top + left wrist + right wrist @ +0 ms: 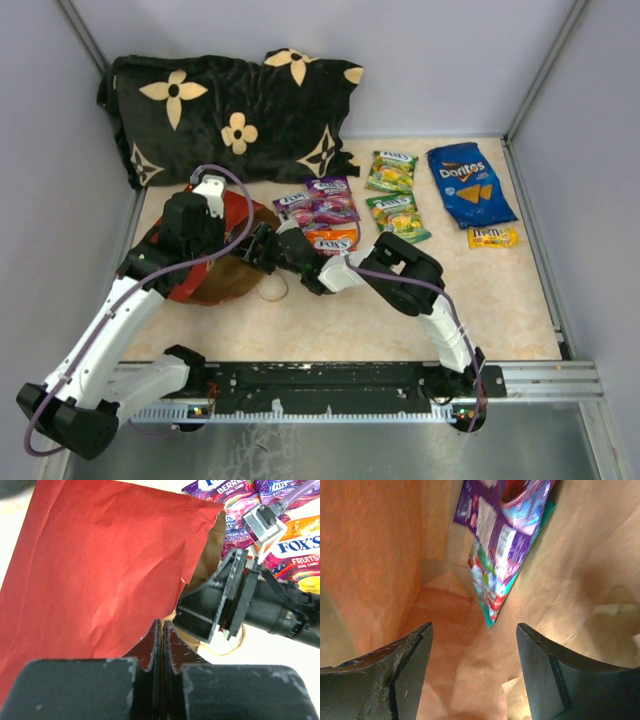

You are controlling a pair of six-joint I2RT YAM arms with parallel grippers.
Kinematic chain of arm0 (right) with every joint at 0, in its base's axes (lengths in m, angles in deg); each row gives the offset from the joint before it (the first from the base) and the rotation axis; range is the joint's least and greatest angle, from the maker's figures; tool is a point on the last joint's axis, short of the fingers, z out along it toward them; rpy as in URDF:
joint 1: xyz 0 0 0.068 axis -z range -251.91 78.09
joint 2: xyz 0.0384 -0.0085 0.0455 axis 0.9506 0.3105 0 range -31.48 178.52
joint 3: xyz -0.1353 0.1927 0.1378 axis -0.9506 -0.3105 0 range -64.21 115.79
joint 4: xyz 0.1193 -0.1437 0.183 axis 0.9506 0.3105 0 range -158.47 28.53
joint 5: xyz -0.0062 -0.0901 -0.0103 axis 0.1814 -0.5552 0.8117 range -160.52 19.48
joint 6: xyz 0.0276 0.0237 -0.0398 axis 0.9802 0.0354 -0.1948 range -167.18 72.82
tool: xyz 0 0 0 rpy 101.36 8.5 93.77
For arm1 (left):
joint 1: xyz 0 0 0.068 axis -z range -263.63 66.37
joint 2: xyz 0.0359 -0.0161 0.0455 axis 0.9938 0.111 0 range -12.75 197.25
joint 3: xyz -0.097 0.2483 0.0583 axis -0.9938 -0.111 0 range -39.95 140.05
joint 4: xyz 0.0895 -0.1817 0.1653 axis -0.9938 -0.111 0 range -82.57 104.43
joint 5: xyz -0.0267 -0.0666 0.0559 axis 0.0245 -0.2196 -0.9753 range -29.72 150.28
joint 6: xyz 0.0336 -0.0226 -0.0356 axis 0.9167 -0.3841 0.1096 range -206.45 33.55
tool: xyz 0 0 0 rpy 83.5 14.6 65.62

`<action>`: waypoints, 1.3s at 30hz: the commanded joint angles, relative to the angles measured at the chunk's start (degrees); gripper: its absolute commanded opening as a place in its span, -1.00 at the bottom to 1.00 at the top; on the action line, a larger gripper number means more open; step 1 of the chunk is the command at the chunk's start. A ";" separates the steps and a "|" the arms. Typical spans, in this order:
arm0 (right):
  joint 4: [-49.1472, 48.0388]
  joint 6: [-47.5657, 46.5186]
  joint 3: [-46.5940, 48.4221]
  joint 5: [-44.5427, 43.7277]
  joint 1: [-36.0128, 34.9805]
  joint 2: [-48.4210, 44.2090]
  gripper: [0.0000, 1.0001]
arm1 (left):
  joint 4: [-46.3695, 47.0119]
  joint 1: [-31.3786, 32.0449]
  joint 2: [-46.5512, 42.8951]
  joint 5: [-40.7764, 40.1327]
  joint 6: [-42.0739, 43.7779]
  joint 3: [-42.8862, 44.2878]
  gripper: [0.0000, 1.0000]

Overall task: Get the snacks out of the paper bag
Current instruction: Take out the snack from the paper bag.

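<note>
The red paper bag (pixel 228 212) lies on its side at the left of the table, its brown mouth facing right. My left gripper (pixel 163 630) is shut on the bag's rim (pixel 195 555) at the mouth. My right gripper (pixel 475 635) is open inside the bag, with nothing between its fingers. Ahead of it, a purple packet (pixel 506 515) and a teal packet (pixel 490 587) lie against the brown wall. Other snacks lie on the table: purple pouches (pixel 327 198), an orange pouch (pixel 333 239), two green pouches (pixel 392 170), the blue Doritos bag (pixel 470 183) and the yellow M&M's packet (pixel 493 237).
A black flower-patterned pillow (pixel 230 115) fills the back left corner. A tan cord handle (pixel 272 292) loops out on the table below the bag's mouth. Grey walls close in the table on the left, back and right.
</note>
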State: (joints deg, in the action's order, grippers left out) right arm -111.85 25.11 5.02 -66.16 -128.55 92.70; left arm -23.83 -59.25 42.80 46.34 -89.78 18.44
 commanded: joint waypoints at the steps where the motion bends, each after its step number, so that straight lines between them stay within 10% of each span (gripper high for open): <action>1: -3.75 7.94 3.85 -8.16 -0.60 4.02 0.31 | -1.14 0.13 -1.91 0.54 -1.24 -0.90 -1.00; 19: 12.46 9.22 26.70 -20.58 -4.13 19.86 0.09 | -2.99 0.13 -1.52 5.22 -0.85 -0.83 -0.99; 23: 13.14 7.61 30.42 -21.59 -4.23 22.05 -0.20 | -3.47 0.11 -1.87 5.08 -0.46 -0.65 -0.99; 29: 7.73 -1.89 23.56 -24.28 -4.70 15.57 -1.00 | -3.33 0.11 -1.82 4.70 -0.22 -0.99 -0.98; 39: 2.80 -14.74 1.77 -18.28 -4.79 -7.07 -1.00 | -3.55 0.09 -0.23 0.00 -0.57 0.01 -0.95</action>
State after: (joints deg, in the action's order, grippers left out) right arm -105.31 19.05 12.54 -86.57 -132.77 99.89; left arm -26.87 -59.25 42.31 49.54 -90.50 17.33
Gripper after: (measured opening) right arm 0.006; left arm 0.022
